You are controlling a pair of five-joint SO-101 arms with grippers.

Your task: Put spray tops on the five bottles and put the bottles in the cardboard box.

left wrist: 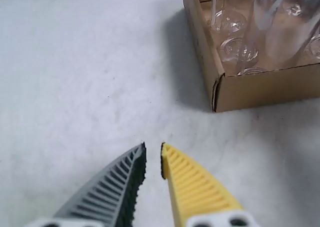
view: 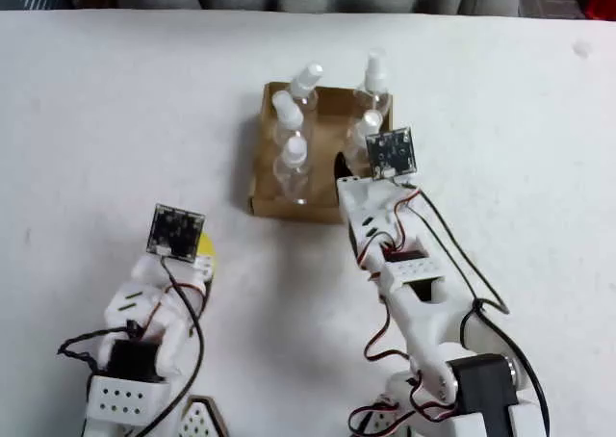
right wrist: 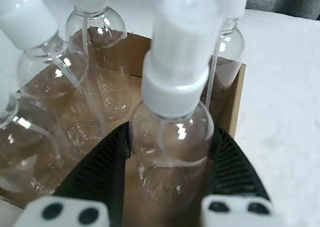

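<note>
We see the right hand (right wrist: 170,134) closed on a clear round plastic bottle (right wrist: 170,162). Its two black ribbed fingers (right wrist: 107,172) press against the bottle's rounded body from either side, just below the shoulder. The bottle stands upright between them, inside the outline of the brown cardboard box (right wrist: 239,102). Whether its base touches the box floor we cannot tell, because the hand covers it. A white spray top (right wrist: 182,42) sits on the bottle's neck, and a thin dip tube runs down through the see-through body.

From above, the held bottle is close to the box wall on the right arm's side. Four more capped bottles stand upright in the box. A far bottle (view: 308,83), a middle bottle (view: 286,113) and a near bottle (view: 294,163) form a line along the left arm's side. A corner bottle (view: 375,76) stands beyond the held one.

The left hand (left wrist: 153,159) hangs low over the white worktop (left wrist: 75,77), near the box's closest corner but apart from it. Its grey finger (left wrist: 112,187) and yellow finger (left wrist: 192,187) are drawn almost together, with only a thin slit at the tips and nothing between them.
</note>
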